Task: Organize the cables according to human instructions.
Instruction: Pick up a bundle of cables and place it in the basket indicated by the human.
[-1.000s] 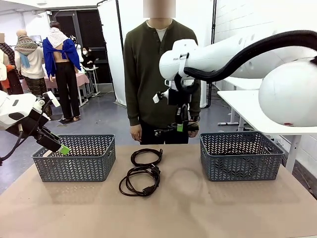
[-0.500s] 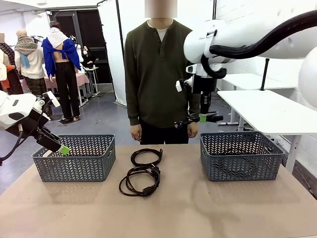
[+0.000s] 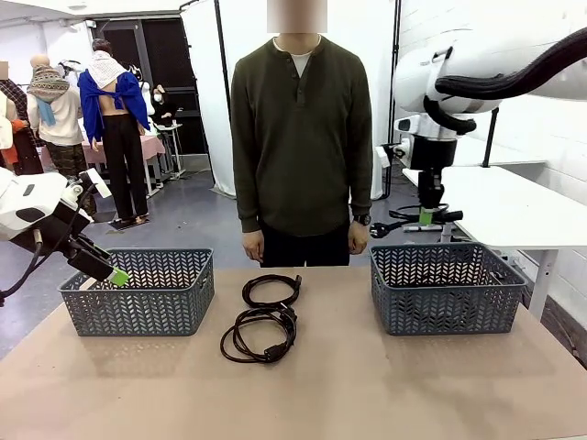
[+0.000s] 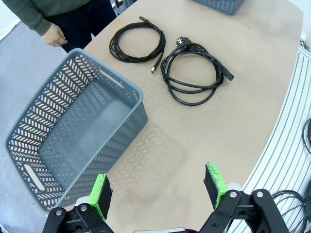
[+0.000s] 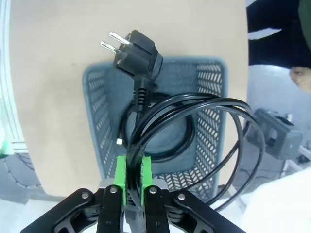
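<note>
Brown tabletop [image 5: 48, 73] below; right gripper [image 5: 132, 167] pinches coiled black power cable [image 5: 141, 51] directly above right-hand grey plastic lattice basket [image 5: 95, 116].

Bright, even, soft shadows — wrist cams warped

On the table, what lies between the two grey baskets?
In the front view, two black cables lie there: the far coil and the near coil, between the left basket and the right basket.
</note>
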